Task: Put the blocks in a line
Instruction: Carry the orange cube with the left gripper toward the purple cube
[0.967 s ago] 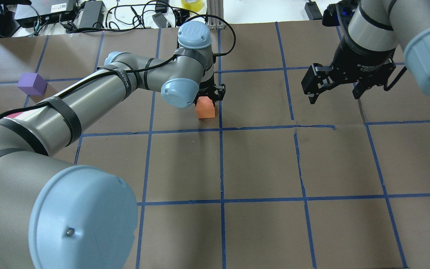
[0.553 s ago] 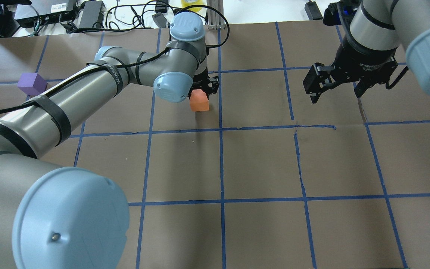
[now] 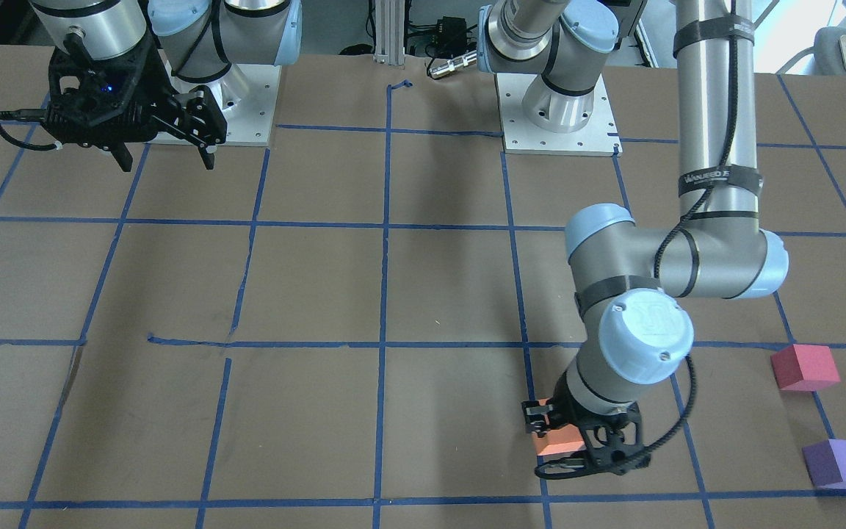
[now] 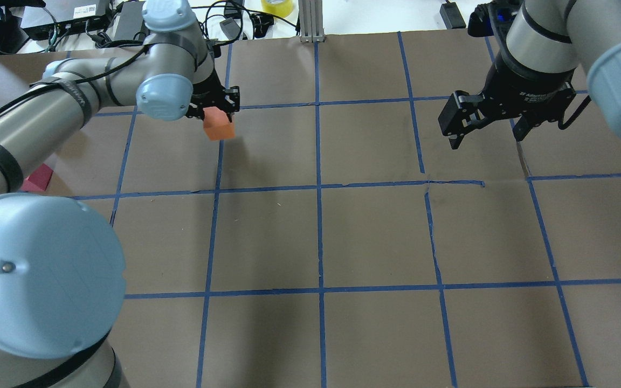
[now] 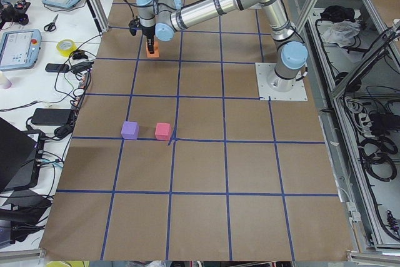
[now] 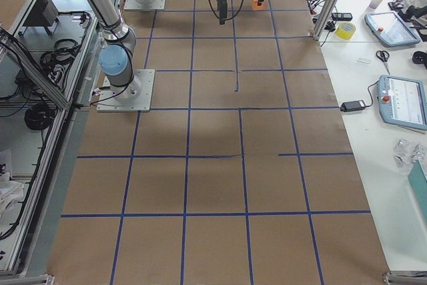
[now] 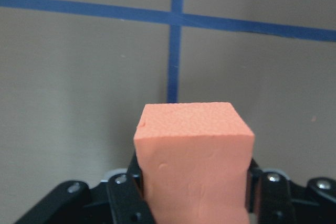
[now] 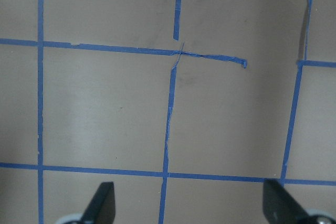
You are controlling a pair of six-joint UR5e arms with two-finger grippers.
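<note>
My left gripper point(image 4: 218, 119) is shut on the orange block point(image 4: 219, 127) and holds it just above the table near a grid-line crossing at the far left; it also shows in the left wrist view point(image 7: 194, 150) and the front view point(image 3: 559, 444). The pinkish-red block point(image 3: 805, 366) and the purple block point(image 3: 843, 463) sit side by side further to my left. In the overhead view the pinkish-red block point(image 4: 38, 178) peeks out beside my left arm and the purple one is hidden. My right gripper point(image 4: 487, 139) is open and empty, hovering at the far right.
Brown paper with a blue tape grid point(image 4: 318, 188) covers the table. Cables and electronics point(image 4: 89, 19), a yellow tape roll point(image 4: 277, 6) and an aluminium post point(image 4: 310, 21) lie beyond the far edge. The two arm bases point(image 3: 559, 110) stand at the robot's side.
My left gripper has carried the orange block to the left and a little farther away. My left arm now hides the purple block in the overhead view. The right gripper has barely moved.
</note>
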